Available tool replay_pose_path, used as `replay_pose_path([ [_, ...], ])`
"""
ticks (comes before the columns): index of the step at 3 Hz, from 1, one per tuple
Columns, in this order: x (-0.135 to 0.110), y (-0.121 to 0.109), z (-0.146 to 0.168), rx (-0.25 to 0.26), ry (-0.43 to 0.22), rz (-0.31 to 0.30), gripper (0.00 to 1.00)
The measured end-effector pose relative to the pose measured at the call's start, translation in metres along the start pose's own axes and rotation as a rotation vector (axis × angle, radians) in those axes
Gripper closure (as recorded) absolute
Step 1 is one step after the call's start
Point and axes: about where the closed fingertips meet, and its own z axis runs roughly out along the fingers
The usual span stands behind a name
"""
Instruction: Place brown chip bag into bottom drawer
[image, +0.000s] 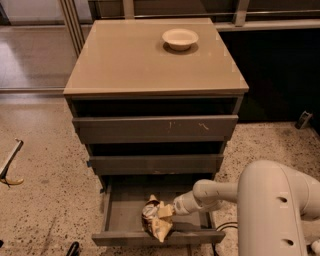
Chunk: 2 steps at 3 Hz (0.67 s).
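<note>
A grey-brown three-drawer cabinet stands on speckled terrazzo floor (45, 200), its smooth tan top (125, 65) catching a soft sheen high above the claw. A round cream bowl (180, 38) sits toward the back of that top, far above the claw and a little to its right. A dark panelled wall (280, 75) runs behind and to the claw's upper right; pale floor and metal uprights show to its upper left.

The claw (170, 209) reaches low into the bottom drawer (125, 212), which is pulled well out as a wide, shallow grey tray. The brown chip bag (154, 225), crumpled glossy foil in dark brown with cream patches, lies on the drawer floor just left of and below the claw, touching it and resting against the inside of the front panel. Whether the claw has hold of the bag or how far it is open, I cannot tell from here.

The white, rounded arm (215, 192) stretches rightward from the claw to the robot's bulky smooth shell (277, 210). Directly above the claw, the middle drawer (155, 164) and the scuffed top drawer (155, 129) show flat, handleless fronts. Far to the left, a dark strip (10, 165) lies on the floor.
</note>
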Motion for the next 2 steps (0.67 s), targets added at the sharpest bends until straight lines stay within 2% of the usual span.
replay_pose_path([
  [1, 0.0, 0.0, 0.0, 0.0, 0.0, 0.0, 0.0],
  [2, 0.0, 0.0, 0.0001, 0.0, 0.0, 0.0, 0.0],
])
